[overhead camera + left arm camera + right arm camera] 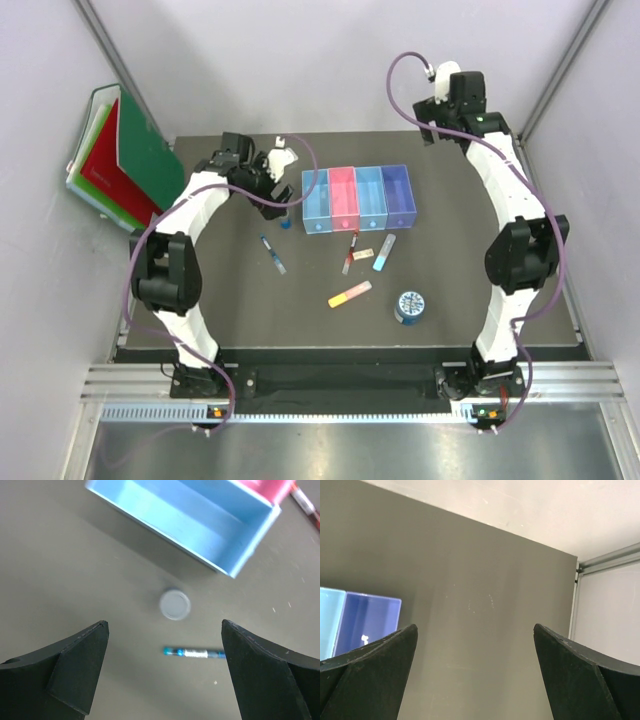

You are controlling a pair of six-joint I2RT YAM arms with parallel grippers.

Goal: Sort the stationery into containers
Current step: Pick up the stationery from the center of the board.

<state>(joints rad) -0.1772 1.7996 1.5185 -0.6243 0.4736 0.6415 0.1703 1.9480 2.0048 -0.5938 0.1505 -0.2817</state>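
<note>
The four joined containers (pixel 358 197) stand at the back middle of the table. In front of them lie the blue pen (pixel 273 254), red-black pen (pixel 350 253), beige eraser (pixel 365 252), light-blue stick (pixel 384 253), yellow-pink stick (pixel 349 294) and round blue tin (pixel 409 306). The grey-capped bottle (pixel 285 225) stands upright beside the light-blue bin. My left gripper (pixel 164 623) hangs open above the bottle's cap (pixel 175 604) and the blue pen (pixel 194 653), holding nothing. My right gripper (pixel 475 626) is open and empty over bare table, right of the violet bin (pixel 367 620).
Green and red folders (pixel 125 160) lean against the left wall beyond the table's back left corner. The table's back edge and a metal frame post (pixel 610 560) lie just past the right gripper. White walls enclose the table on three sides.
</note>
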